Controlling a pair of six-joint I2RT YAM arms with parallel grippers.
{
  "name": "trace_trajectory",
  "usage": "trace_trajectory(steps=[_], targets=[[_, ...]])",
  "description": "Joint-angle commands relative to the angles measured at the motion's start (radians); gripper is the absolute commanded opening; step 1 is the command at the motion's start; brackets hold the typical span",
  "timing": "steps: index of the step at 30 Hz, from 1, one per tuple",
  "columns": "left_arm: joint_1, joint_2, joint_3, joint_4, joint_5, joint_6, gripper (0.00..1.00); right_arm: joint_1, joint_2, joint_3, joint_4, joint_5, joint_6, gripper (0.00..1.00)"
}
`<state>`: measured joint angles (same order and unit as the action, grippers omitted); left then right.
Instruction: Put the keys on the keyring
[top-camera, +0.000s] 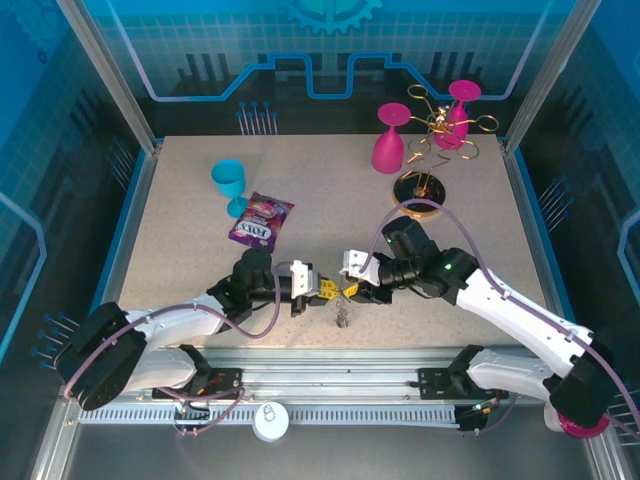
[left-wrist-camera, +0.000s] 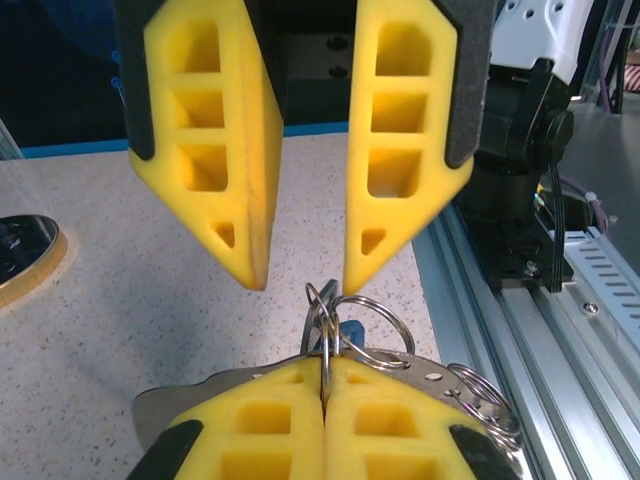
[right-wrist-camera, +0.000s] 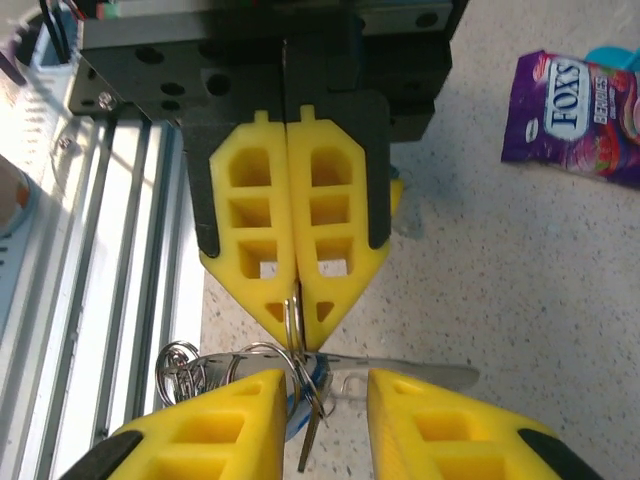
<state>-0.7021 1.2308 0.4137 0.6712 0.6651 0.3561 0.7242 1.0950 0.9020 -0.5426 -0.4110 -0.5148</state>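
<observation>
We found the left gripper (left-wrist-camera: 322, 368) clamped fully shut, its yellow fingertips pinching the wire of the keyring (left-wrist-camera: 325, 320), whose loops stood up just past the tips. The right gripper (right-wrist-camera: 325, 385) faced it tip to tip. Its jaws stood partly open with nothing clamped. The keyring's loops sat just in front of that gap, close against one finger, and we could not tell whether they touched it.

Below the left jaws a key (right-wrist-camera: 310, 442) with a blue head hung from the ring, blade downward, over the speckled table (top-camera: 180, 250). A string of small rings (right-wrist-camera: 180, 365) trailed off on the rail side of the right jaws.

Well beyond both pairs of jaws lay a purple Fox's candy bag (top-camera: 260, 218). Just past it a turquoise goblet (top-camera: 228, 182) stood open side up, and we could not tell what, if anything, it held.

Far beyond the right jaws a pink goblet (top-camera: 390, 145) stood bowl-down beside a gold wire rack (top-camera: 437, 125), and a second pink goblet (top-camera: 462, 105) sat at the rack.
</observation>
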Motion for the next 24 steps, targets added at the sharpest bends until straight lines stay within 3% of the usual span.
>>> trace_trajectory(steps=[1, 16, 24], targets=[[0.009, 0.004, -0.012, 0.101, 0.060, -0.035, 0.00, -0.010, -0.006, -0.017, 0.092, -0.077, 0.042, 0.28], [0.010, 0.006, -0.019, 0.141, 0.067, -0.070, 0.00, -0.001, 0.026, -0.016, 0.040, -0.093, -0.002, 0.22], [0.012, 0.015, -0.020, 0.163, 0.074, -0.088, 0.00, 0.012, 0.048, 0.001, 0.007, -0.085, -0.026, 0.00]])
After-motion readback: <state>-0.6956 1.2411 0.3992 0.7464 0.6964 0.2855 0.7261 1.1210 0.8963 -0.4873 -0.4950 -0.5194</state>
